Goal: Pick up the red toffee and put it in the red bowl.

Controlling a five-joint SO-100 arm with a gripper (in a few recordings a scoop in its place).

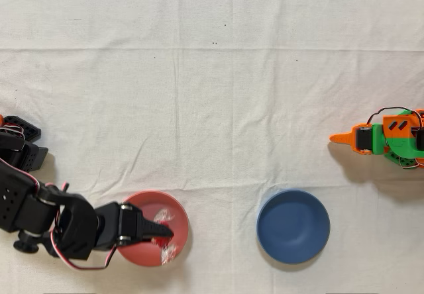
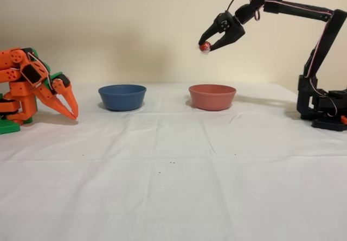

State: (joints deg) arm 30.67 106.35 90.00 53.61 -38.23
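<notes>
Fingers (image 2: 206, 44) pinch the red toffee (image 2: 204, 46) high over the red bowl (image 2: 212, 97) directly beneath, apparently positioned for a clean drop.

The red toffee (image 2: 205, 46) was shiny red with clear, glinting wrapper ends. The red bowl (image 2: 212, 96) was a plain matte salmon-red, and the blue bowl (image 2: 122, 96) a plain dark blue. The black arm (image 2: 303, 7) carried red and white wires; its claw (image 2: 205, 45) was black. The idle arm (image 2: 32, 86) was orange with green parts. A white creased cloth (image 2: 173, 181) covered the worktop.
</notes>
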